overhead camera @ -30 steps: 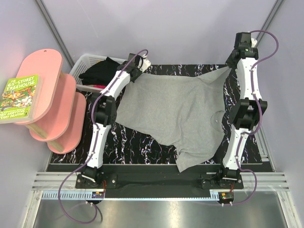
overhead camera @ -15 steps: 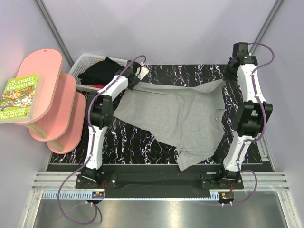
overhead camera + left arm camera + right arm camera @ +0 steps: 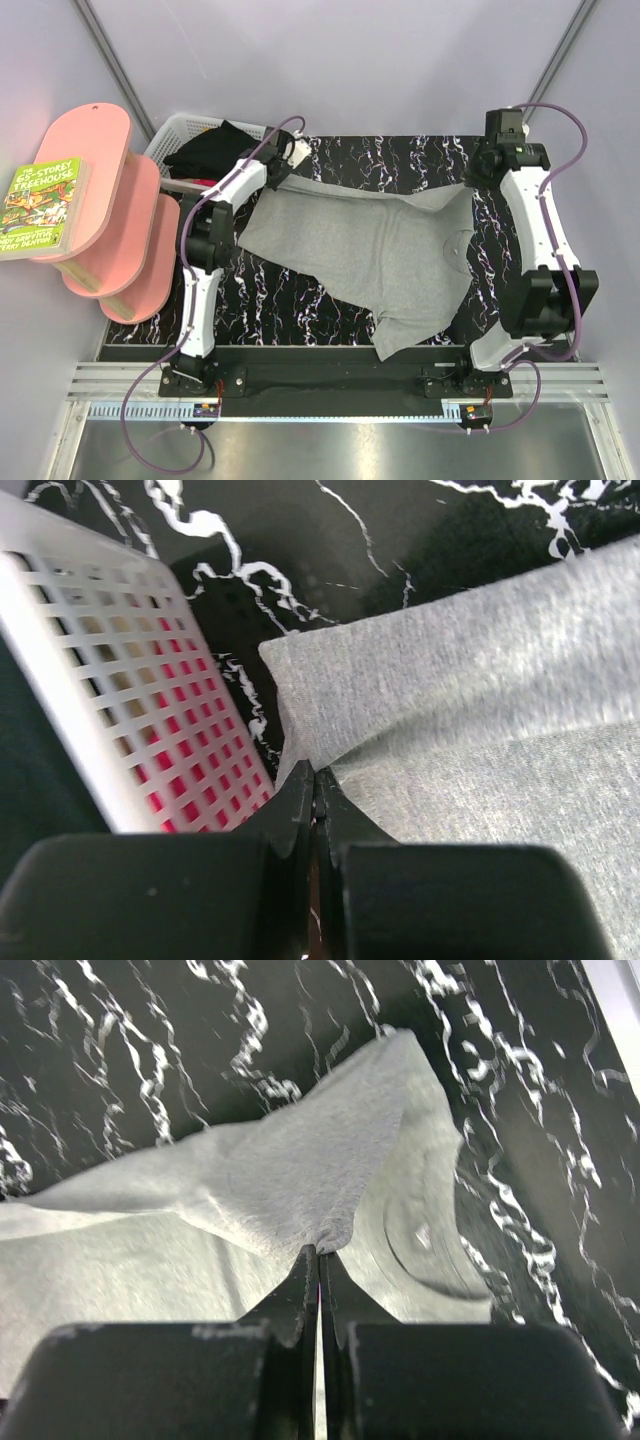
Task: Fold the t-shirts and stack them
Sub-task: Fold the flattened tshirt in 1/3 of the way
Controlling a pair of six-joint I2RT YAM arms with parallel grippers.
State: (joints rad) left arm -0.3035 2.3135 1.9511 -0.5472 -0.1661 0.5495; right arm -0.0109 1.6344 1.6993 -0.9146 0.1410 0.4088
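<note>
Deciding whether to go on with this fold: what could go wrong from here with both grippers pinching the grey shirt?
1. The left gripper and right gripper each pinch only a thin edge of the grey t-shirt; a pull could slip either, skewing the fold.
2. The left gripper sits right beside the white basket; a sideways drift may bump it.
3. The shirt's near corner lies at the near edge of the mat and may slide off.

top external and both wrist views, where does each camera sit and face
Top external: above and behind the bases, looking down at the table; left arm and right arm show.
Left wrist: on the left arm, facing the grey t-shirt beside the basket; shut left pincer shows.
Right wrist: on the right arm, facing its other corner; shut right pincer shows.
All share the t-shirt.
</note>
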